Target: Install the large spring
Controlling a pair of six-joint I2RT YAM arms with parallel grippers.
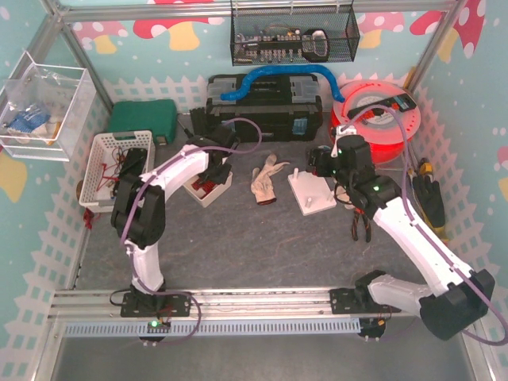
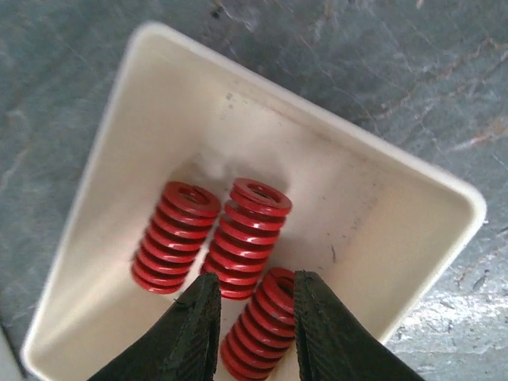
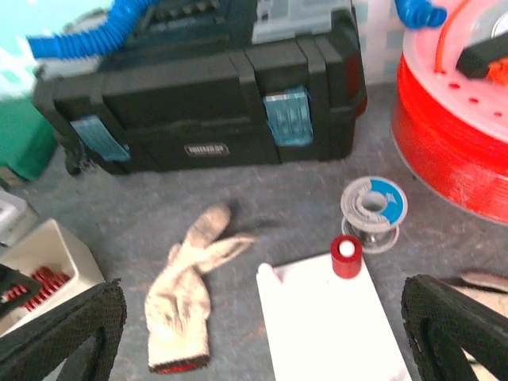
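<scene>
Grey tabletop (image 1: 262,238): L fingers (image 2: 190,333) open over a red spring (image 2: 266,317) (in white tray (image 2: 381,206)); R fingers (image 3: 71,325) wide open.

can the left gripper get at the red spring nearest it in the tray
Very likely yes: the left gripper looks open over that red spring, a finger on each side. The white tray is open-topped, and the other two springs lie beside it, not over it.

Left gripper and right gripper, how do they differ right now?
The left gripper is partly open over a red spring; the right gripper is wide open, holding nothing. The left gripper is in the white tray; the right gripper hangs over the white plate. Both have black fingers.
</scene>
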